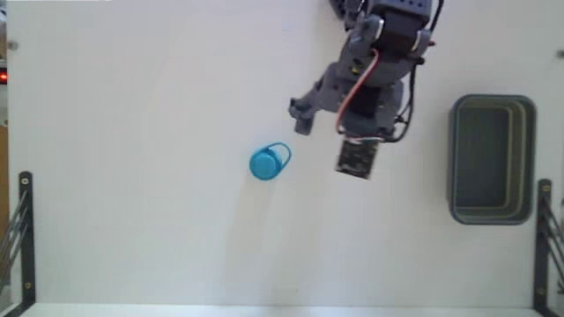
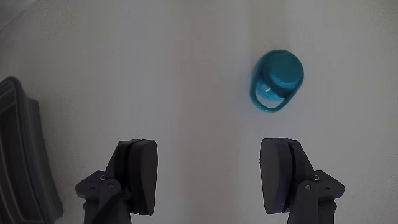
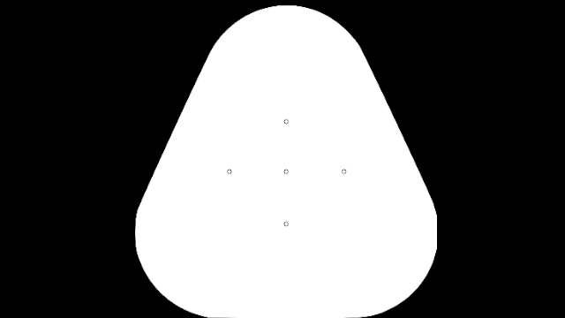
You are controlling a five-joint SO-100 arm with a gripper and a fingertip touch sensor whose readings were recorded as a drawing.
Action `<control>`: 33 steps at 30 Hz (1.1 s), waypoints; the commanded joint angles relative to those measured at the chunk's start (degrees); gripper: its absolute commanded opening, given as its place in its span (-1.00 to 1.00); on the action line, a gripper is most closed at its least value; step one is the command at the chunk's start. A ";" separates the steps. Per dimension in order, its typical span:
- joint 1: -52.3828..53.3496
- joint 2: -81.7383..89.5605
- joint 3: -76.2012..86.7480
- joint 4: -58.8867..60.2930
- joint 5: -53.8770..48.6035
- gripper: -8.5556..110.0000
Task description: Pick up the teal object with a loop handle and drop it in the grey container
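The teal object with a loop handle (image 2: 278,81) lies on the white table (image 1: 132,132), free of any contact. In the wrist view I see it above and right of the gap between the fingers, roughly over the right finger (image 2: 281,174) and well ahead of it. In the fixed view the same object (image 1: 270,162) sits left of the arm (image 1: 370,79), with the loop facing up and to the right.

The gripper (image 2: 208,177) is spread wide and holds nothing; bare table shows between the two pads. I judge this to be the approach step, with the grasp not yet begun.

Risks I see from here:

- Lateral offset. The object is not centred between the fingers. If I descend on this line, the right finger could land on the object or push it away instead of straddling it.
- Rolling. The body looks rounded and lumpy. A one-sided touch could make it roll or spin on the smooth table.
- Poor pinch. Closing on the curved body may squeeze it out of the pads. The loop looks thin, so a grip there may be weak.
- Carry. The grey container (image 1: 492,158) stands well apart on the right of the fixed view, on the far side of the arm. Only its dark edge (image 2: 25,155) shows at the left of the wrist view. A loose hold could drop the object short of the rim.
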 commanded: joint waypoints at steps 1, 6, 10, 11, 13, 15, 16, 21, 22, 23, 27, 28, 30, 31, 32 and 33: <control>3.27 2.54 0.30 0.93 0.26 1.00; 7.06 2.54 0.30 0.93 0.26 1.00; 9.02 2.54 0.30 0.93 0.26 1.00; 9.13 2.54 0.30 0.93 0.26 1.00; 9.37 2.54 0.30 0.93 0.26 1.00; 9.65 2.54 0.30 0.93 0.26 1.00; 9.83 2.54 0.30 0.93 0.26 1.00; 10.76 2.54 0.30 0.93 0.26 1.00; 10.76 2.54 0.30 0.93 0.26 1.00; 10.76 2.54 0.30 0.93 0.26 1.00; 10.76 2.54 0.30 0.93 0.26 1.00; 10.76 2.54 0.30 0.93 0.26 1.00; 10.76 2.54 0.30 0.93 0.26 1.00; 10.75 2.54 0.30 0.93 0.26 1.00; 10.75 2.54 0.30 0.93 0.26 1.00; 10.84 2.54 0.30 0.93 0.26 1.00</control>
